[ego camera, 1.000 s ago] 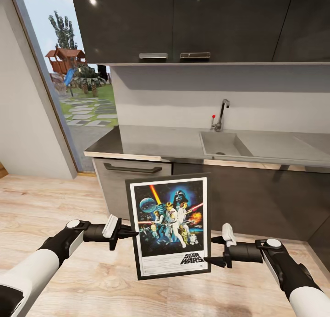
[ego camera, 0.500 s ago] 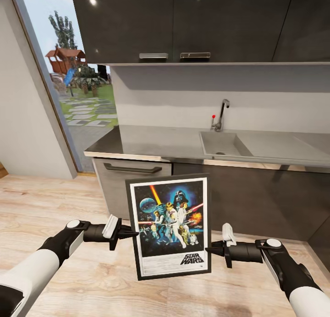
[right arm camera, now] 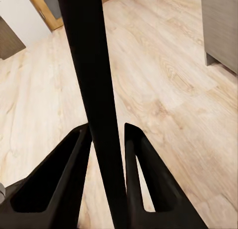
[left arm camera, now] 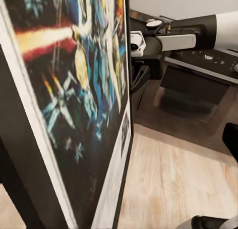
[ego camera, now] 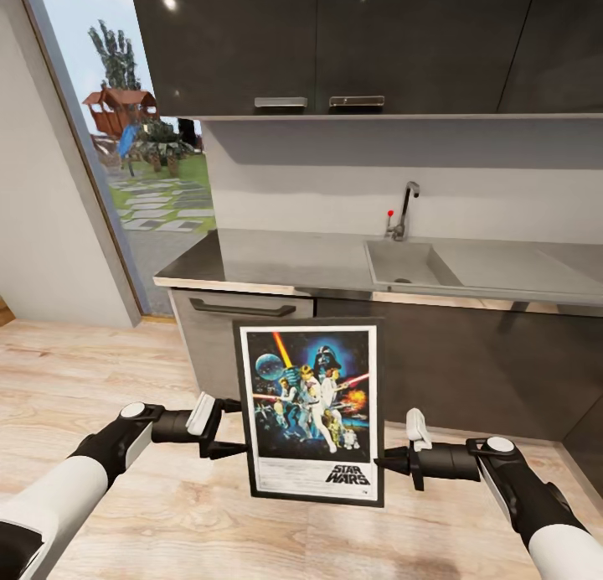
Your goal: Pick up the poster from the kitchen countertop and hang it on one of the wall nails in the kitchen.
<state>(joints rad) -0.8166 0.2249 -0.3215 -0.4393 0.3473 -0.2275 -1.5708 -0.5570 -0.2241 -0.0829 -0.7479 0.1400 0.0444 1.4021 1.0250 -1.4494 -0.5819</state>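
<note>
Poster (ego camera: 311,411): upright, held above the wood floor (ego camera: 126,379), in front of the kitchen countertop (ego camera: 285,261)
Right gripper (ego camera: 378,462): clamped on the poster's lower right edge
Left gripper (ego camera: 234,427): fingers spread wide beside the poster's left edge

**Both arms raised, jaws turned inward**

Both arms reach forward and low, forearms white, wrists black, each bent so the grippers point toward each other. The left gripper (ego camera: 228,427) has its jaws spread apart, one tip above the other, just beside the poster's (ego camera: 311,408) left edge. The right gripper (ego camera: 383,461) has its jaws pinched on the poster's right edge; in the right wrist view both fingers (right arm camera: 74,164) flank the dark frame edge closely.
</note>
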